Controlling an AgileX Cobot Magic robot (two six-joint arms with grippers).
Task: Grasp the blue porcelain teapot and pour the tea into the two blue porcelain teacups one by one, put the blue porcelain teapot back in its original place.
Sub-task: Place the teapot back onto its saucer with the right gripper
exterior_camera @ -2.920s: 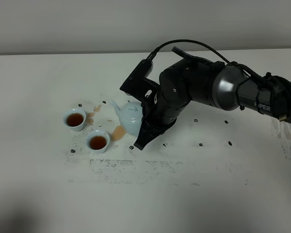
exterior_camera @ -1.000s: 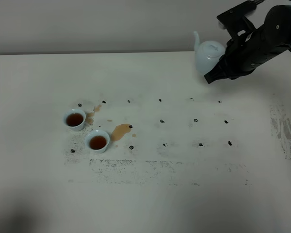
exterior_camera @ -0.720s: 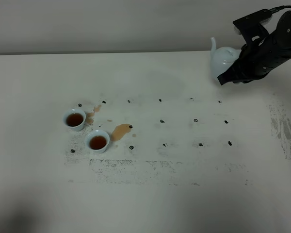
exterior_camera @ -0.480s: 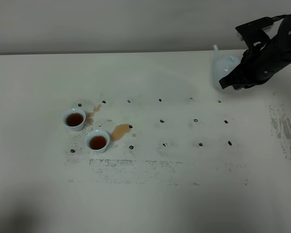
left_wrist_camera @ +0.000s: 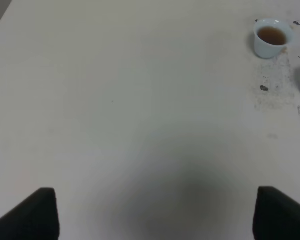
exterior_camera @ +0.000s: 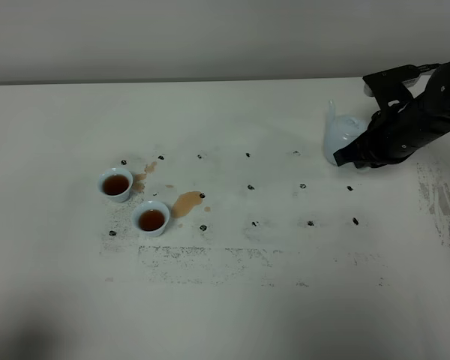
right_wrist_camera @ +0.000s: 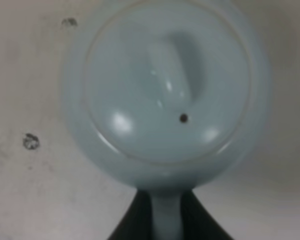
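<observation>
My right jaws: my right gripper (exterior_camera: pixel 358 159) is clamped on the loop handle of the pale blue-white glossy round porcelain teapot (exterior_camera: pixel 340 136); in my right wrist view a black finger (right_wrist_camera: pixel 131 220) sits on each side of the handle.
Teapot: at the far right of the white tabletop (exterior_camera: pixel 232 300), upright, spout pointing up and to the left, knobbed lid (right_wrist_camera: pixel 165 87) on; I cannot tell whether its base touches the surface.
My left jaws: my left gripper (left_wrist_camera: pixel 155 212) is spread wide, 2 dark fingertips (left_wrist_camera: pixel 32 215) far apart, nothing between them, hanging over bare tabletop.
Cups: 2 small pale blue flared porcelain teacups, well apart from the teapot on the left of the table, the farther-left teacup (exterior_camera: pixel 115 184) and the nearer teacup (exterior_camera: pixel 151 218) close together, both holding brown tea.
Spills: a brown tea puddle (exterior_camera: pixel 185 203) just right of the nearer teacup, a smaller brown stain (exterior_camera: pixel 139 181) beside the farther-left one.
Surface marks: small dark specks (exterior_camera: pixel 250 187) scattered in rows between cups and teapot.
</observation>
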